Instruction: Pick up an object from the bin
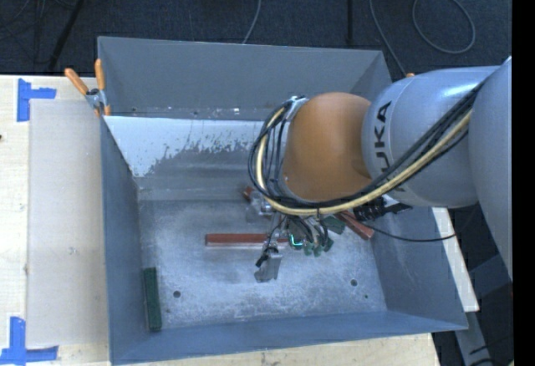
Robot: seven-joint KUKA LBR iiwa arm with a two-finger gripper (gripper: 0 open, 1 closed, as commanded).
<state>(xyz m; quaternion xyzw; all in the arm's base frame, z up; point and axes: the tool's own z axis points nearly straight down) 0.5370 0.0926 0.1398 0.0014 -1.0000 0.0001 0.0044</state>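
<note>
Gripper: the gripper (269, 262) sits low over the floor of the bin (167, 189), just right of the middle of the frame, under the orange wrist cover (322, 147)
Tool state: cannot tell whether it is spread or pressed together, because the wrist and its cables hide most of it
Nearest thing: a red-brown flat stick (234, 239) lies level across the middle of the frame, and its right end runs in under the gripper
Contact: the stick's right end is hidden, so it may be touched or only close
Other things: a dark green bar (150, 299) lies along the left wall at the lower left of the frame, well apart from the gripper; a second reddish piece (359, 227) pokes out from under the arm, right of centre
Feel of the stick: it looks thin, stiff and light, probably wood or plastic, and not fragile
Surface: the stick lies flat on scuffed metal, so it is likely to skate sideways if nudged
Where to hold: across its narrow width, clamping the two long edges
Along its length: a hold near the middle should carry it level, while a hold at the right end would likely let the far end droop or swing
Main risk: it stands so little above the floor that the tool could close over it and miss
</note>
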